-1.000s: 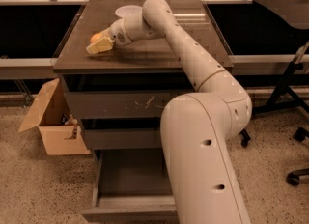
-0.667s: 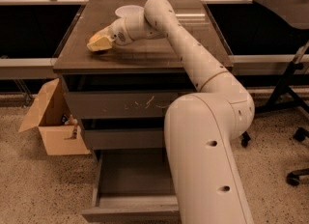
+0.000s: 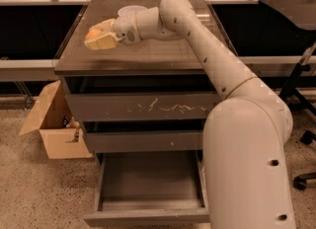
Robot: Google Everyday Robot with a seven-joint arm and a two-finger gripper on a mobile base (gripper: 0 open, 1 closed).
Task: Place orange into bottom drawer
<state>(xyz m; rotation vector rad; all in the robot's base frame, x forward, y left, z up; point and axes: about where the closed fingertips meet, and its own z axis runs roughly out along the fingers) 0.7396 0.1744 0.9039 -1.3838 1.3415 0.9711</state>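
Observation:
My gripper (image 3: 98,36) is over the left part of the cabinet top (image 3: 148,55), a little above it. Its yellowish fingers (image 3: 104,41) are shut around the orange (image 3: 92,33), which shows as a small round orange shape between them. The bottom drawer (image 3: 148,193) is pulled open below, a wide shallow grey tray with nothing in it. It lies well below and in front of the gripper. My large white arm (image 3: 247,139) runs from the lower right up to the gripper.
A white bowl (image 3: 131,11) sits on the cabinet top behind the gripper. The top drawer front (image 3: 143,107) has white scratches; the plain middle drawer (image 3: 143,141) is shut. An open cardboard box (image 3: 54,124) stands on the floor at the left. A chair base (image 3: 303,173) is at the right.
The gripper has risen slightly off the cabinet top with the orange held in it; the arm has shifted a little.

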